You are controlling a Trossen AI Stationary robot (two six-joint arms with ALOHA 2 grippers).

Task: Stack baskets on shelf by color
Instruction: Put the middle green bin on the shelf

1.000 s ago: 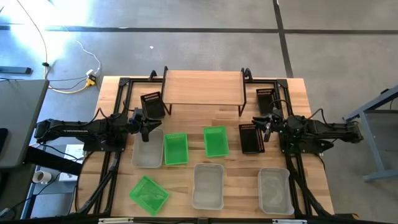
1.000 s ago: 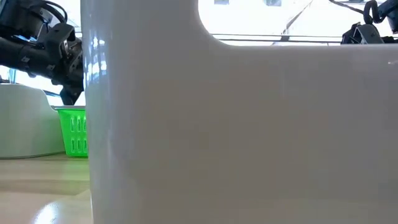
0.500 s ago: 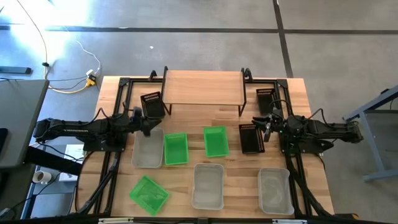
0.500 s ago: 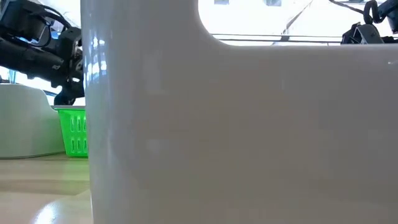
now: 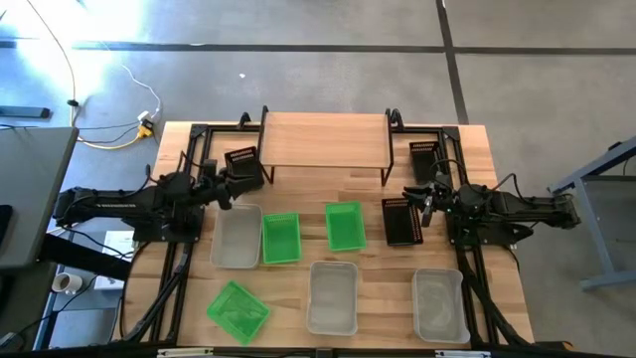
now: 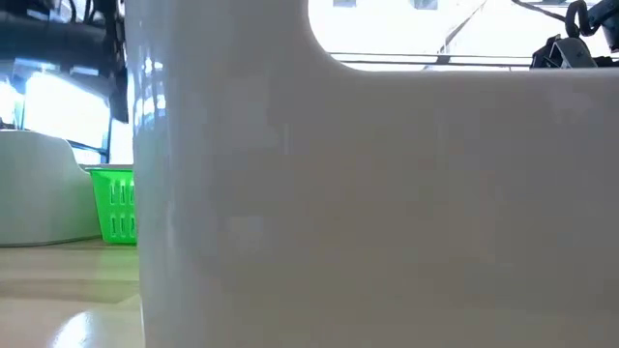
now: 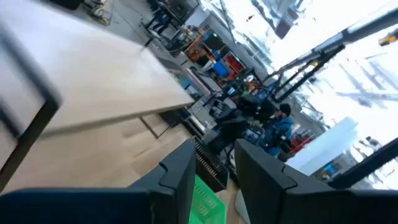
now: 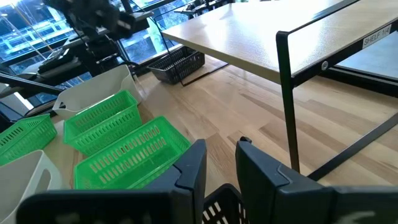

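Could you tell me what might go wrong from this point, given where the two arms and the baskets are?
The left gripper is raised between the black basket beside the shelf and a whitish basket; a swing could knock either. The right gripper, fingers open, sits at the edge of another black basket and might push rather than grasp it. The low view is mostly blocked by a whitish basket wall.

A big whitish basket point(image 6: 377, 203) right at the low camera hides almost the whole table, and the left wrist view is tilted.
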